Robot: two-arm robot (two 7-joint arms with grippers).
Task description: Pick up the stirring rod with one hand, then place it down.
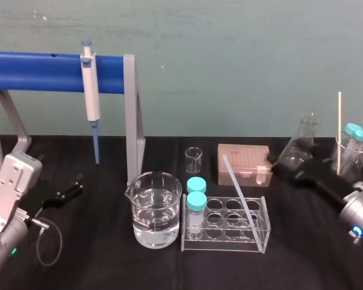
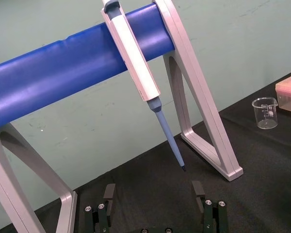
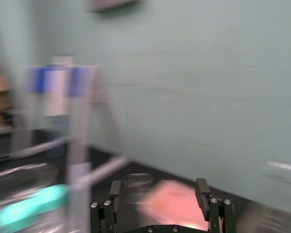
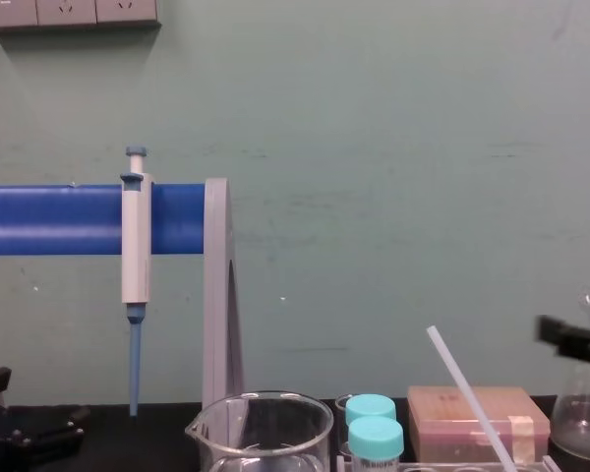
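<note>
Head view: one rod (image 1: 239, 192) leans in the one rack (image 1: 227, 240), beside two capped tubes (image 1: 196, 201). One big beaker (image 1: 156, 211) holds clear liquid and one small beaker (image 1: 193, 159) sits empty.

Left wrist: my left gripper (image 2: 153, 187) faces the one pipette (image 2: 136, 63), fingers wide, holding nothing.

Right wrist: my right gripper (image 3: 159, 187), fingers wide, holding nothing.

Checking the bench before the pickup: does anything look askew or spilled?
No spill shows. The stirring rod leans slanted, its lower end in the tube rack, rather than lying flat or standing upright.
</note>
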